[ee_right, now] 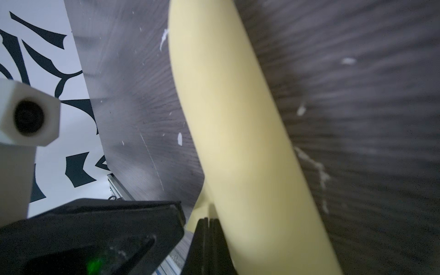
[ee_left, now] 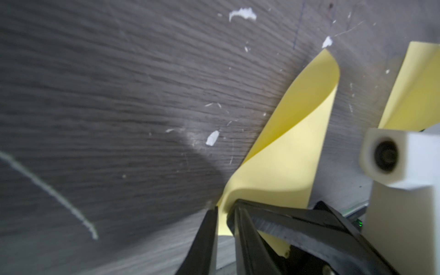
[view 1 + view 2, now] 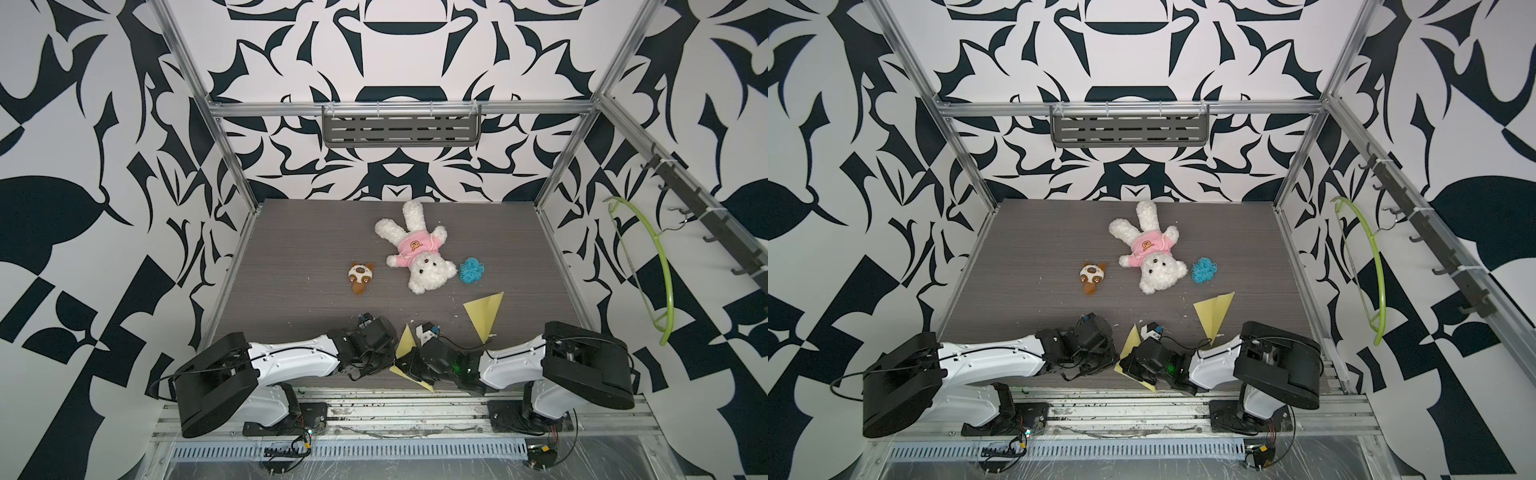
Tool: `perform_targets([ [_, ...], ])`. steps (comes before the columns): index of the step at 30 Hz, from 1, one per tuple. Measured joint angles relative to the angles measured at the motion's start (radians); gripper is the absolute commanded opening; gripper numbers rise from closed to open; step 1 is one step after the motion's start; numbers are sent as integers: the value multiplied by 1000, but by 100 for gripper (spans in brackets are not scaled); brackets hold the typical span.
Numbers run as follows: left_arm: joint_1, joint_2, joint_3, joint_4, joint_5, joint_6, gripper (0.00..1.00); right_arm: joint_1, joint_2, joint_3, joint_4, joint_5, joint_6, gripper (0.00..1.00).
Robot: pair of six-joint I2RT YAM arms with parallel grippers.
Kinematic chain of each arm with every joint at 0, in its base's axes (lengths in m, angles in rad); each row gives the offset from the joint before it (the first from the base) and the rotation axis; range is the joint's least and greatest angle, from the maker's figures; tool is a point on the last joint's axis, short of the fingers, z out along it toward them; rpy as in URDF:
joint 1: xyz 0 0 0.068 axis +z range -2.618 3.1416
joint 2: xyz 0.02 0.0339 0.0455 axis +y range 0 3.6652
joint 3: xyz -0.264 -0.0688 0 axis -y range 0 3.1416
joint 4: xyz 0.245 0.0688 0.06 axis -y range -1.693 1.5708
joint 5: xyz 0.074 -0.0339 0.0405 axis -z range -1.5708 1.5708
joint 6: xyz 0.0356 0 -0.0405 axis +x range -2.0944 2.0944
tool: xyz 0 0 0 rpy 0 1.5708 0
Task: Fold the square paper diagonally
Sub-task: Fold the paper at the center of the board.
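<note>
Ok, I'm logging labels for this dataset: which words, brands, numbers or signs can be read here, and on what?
No readable text in any view.
pink shirt on the teddy bear: a small yellow-orange emblem, too small to tell whether it holds letters.
yellow paper: blank on the sides that show.

Yellow paper (image 3: 1128, 341) between left arm (image 3: 992, 357) and right arm (image 3: 1214, 363) at near edge of table (image 3: 1025, 266), folded yellow triangle (image 3: 1212, 311) beyond.
</note>
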State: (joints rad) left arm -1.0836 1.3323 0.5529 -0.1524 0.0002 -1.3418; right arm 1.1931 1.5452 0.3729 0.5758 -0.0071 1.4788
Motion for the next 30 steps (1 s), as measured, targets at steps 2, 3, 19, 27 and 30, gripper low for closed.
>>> perform_targets([
  [2, 0, -3, -1, 4, 0, -1, 23, 0, 0, 0, 0, 0, -2, 0],
  [3, 0, -3, -2, 6, 0, -2, 23, 0, 0, 0, 0, 0, -3, 0],
  [19, -3, 21, -3, 18, 1, -2, 22, 0, 0, 0, 0, 0, -8, 0],
  [27, -5, 35, -4, 9, -3, 3, 23, 0, 0, 0, 0, 0, -8, 0],
  [30, -5, 32, -7, 4, -3, 5, 23, 0, 0, 0, 0, 0, -9, 0],
])
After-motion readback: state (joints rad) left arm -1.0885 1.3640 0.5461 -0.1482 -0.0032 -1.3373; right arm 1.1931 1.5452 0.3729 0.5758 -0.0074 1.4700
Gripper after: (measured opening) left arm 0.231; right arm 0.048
